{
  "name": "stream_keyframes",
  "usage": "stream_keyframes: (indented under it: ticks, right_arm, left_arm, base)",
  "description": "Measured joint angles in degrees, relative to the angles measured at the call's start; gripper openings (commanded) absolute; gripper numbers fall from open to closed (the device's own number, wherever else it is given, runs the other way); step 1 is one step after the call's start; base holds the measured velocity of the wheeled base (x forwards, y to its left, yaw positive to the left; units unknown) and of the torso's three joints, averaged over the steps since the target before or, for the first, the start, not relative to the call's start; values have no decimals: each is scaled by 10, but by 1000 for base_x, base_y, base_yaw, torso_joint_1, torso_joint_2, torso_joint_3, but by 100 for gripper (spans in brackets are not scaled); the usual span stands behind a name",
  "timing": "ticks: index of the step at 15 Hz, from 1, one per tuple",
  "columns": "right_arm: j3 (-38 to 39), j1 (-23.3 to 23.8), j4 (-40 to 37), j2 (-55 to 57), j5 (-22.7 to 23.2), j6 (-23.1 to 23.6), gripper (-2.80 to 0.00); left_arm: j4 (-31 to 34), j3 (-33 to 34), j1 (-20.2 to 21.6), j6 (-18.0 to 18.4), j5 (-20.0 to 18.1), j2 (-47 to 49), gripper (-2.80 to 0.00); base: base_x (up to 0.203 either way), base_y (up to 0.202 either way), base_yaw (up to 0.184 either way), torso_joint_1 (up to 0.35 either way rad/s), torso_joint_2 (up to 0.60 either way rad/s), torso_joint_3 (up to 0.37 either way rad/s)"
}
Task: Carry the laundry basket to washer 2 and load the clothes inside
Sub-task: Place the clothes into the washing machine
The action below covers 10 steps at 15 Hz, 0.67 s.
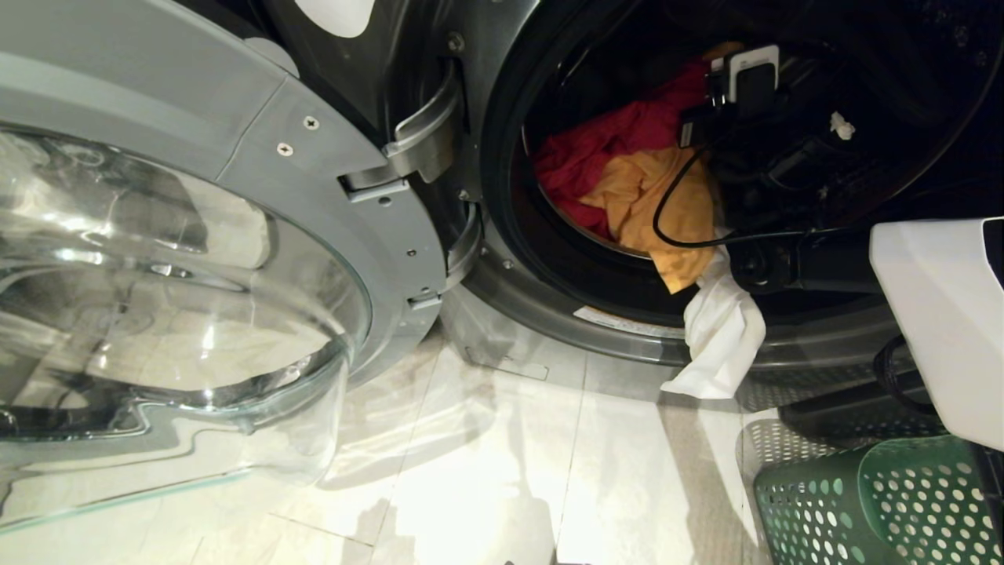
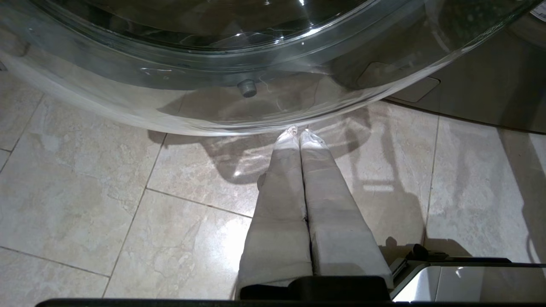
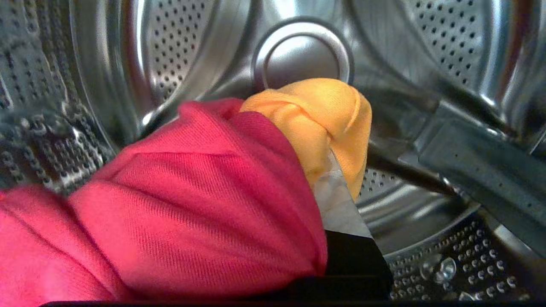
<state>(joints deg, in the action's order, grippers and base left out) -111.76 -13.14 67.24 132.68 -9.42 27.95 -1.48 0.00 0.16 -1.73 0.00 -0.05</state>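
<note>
Progress: loading nearly done | my right gripper (image 3: 328, 187) is reaching inside the washer (image 1: 502, 306) drum, pinching the clothes (image 1: 627, 165), white piece (image 1: 718, 329) trailing out | laundry basket (image 1: 878, 502) is sitting near right | left gripper (image 2: 298, 138) is hanging, pressed together, by the door (image 2: 239, 85).

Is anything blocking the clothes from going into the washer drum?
Nothing visible. The door is swung open and the right pincer already holds the red and orange garments inside the drum.
</note>
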Motion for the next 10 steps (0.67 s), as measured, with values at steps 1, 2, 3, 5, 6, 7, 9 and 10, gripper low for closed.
stream_keyframes:
  ticks: [1, 2, 3, 5, 6, 7, 9, 10]
  right_arm:
    - [0, 0, -3, 0, 0, 3, -280]
    - [0, 0, -3, 0, 0, 8, 0]
    - [3, 0, -6, 0, 0, 12, 0]
    - [24, 2, -32, -7, -1, 10, 0]
    - [41, 2, -51, -15, -2, 7, 0]
    - [59, 2, -67, -27, -2, 1, 0]
    - [105, -2, -87, -53, -4, -16, 0]
    - [134, -3, -92, -66, -5, -22, 0]
  left_arm:
    - [0, 0, 0, 0, 0, 0, -280]
    - [0, 0, 0, 0, 0, 0, -280]
    - [0, 0, 0, 0, 0, 0, -280]
    - [0, 0, 0, 0, 0, 0, -280]
    - [0, 0, 0, 0, 0, 0, -280]
    - [0, 0, 0, 0, 0, 0, -280]
    - [0, 0, 0, 0, 0, 0, -280]
    - [0, 0, 0, 0, 0, 0, -280]
  base:
    - [0, 0, 0, 0, 0, 0]
    - [0, 0, 0, 0, 0, 0]
    - [0, 0, 0, 0, 0, 0]
    - [0, 0, 0, 0, 0, 0]
    - [0, 0, 0, 0, 0, 0]
    - [0, 0, 0, 0, 0, 0]
    - [0, 0, 0, 0, 0, 0]
    - [0, 0, 0, 0, 0, 0]
